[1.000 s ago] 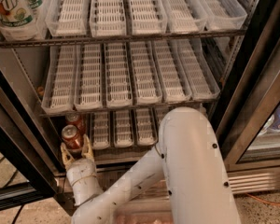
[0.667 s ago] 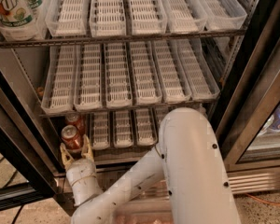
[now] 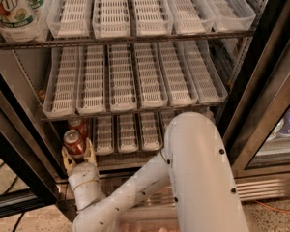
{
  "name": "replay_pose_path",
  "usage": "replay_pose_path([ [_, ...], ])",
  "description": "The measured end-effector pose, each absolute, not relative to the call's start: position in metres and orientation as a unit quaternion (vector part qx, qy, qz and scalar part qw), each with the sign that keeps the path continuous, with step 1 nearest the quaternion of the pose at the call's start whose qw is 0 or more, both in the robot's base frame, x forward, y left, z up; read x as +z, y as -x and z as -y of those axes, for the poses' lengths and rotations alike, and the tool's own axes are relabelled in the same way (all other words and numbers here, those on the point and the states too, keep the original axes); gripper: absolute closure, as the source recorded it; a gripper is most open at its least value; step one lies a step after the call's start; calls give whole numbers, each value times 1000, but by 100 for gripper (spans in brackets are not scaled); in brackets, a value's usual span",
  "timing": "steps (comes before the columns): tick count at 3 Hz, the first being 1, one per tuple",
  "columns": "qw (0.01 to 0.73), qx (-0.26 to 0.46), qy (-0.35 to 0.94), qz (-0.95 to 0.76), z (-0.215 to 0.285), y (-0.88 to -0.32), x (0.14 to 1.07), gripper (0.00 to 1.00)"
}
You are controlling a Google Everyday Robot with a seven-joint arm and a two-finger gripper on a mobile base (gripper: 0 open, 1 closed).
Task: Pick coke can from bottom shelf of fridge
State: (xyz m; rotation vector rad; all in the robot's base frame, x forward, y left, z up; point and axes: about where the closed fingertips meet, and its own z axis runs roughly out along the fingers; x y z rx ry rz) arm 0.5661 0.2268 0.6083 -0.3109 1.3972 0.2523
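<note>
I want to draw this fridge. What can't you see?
In the camera view:
- Coke can: bottom partly hidden by the gripper around it, bottom shelf, left.
- Can behind it: partly hidden by the tray above.
- 7UP bottle: cut off at top-left corner.
- Right of that shelf: behind the arm.

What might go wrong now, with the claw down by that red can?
The claw sits around the coke can on the bottom shelf; with a loose hold, it may slip on the way out. A second can stands right behind and might get knocked. The tray above hangs low, so lifting could bump it.
</note>
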Motion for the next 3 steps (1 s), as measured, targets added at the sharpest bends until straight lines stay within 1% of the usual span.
replay_pose_path([
  [3,746,109,146,-640,-234,-583,604,44],
])
